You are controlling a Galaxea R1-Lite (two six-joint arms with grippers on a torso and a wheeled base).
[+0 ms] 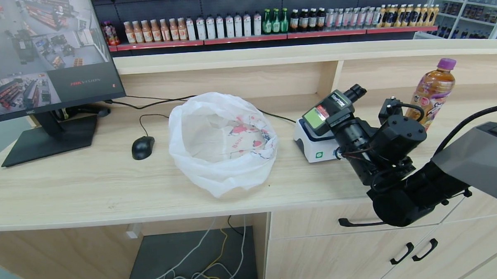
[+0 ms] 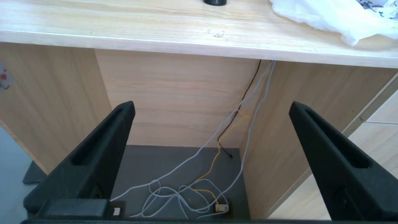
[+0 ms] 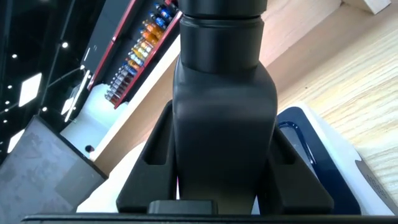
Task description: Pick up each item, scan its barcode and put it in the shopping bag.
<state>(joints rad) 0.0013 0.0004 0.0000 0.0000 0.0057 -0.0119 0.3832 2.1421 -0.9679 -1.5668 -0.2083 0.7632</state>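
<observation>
Nearest, the right gripper (image 3: 222, 168) has its fingers (image 3: 152, 168) clamped on a dark bottle (image 1: 332, 107) over the scanner (image 1: 311, 147); a slack hold might drop it. The left gripper (image 2: 211, 109), fingers (image 2: 102, 155) wide, hangs in front of the desk (image 2: 155, 28).

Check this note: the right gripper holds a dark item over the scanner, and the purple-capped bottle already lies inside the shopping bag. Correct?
One detail is wrong. The purple-capped bottle is not in the shopping bag; it stands upright on the counter, to the right of the scanner, as the head view shows. The right gripper does hold the dark item over the scanner.
</observation>
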